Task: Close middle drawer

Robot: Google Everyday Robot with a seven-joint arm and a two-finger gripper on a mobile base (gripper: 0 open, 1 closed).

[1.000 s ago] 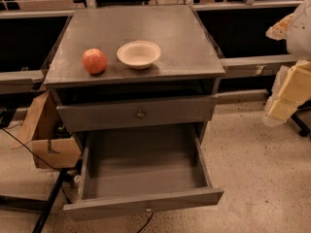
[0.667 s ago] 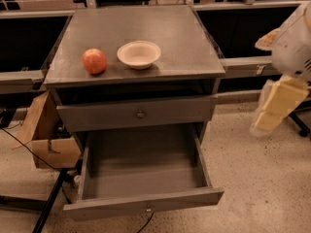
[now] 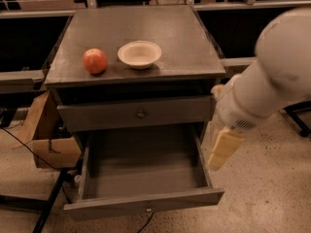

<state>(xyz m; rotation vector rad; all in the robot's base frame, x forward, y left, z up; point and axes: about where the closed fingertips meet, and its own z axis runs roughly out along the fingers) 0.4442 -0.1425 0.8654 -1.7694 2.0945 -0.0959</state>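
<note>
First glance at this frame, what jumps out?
The middle drawer gapes wide open at bottom centre, its deep grey tray on show. The big white arm fills the right side, its hand hanging beside the drawer's right edge. On the cabinet top sit a red apple and a white bowl.

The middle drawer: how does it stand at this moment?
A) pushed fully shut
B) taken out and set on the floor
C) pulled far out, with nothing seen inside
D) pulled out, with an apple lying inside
C: the middle drawer juts far out of the cabinet and shows only its bare grey tray. The apple sits on the cabinet top, and the claw hangs by the drawer's right side.
</note>
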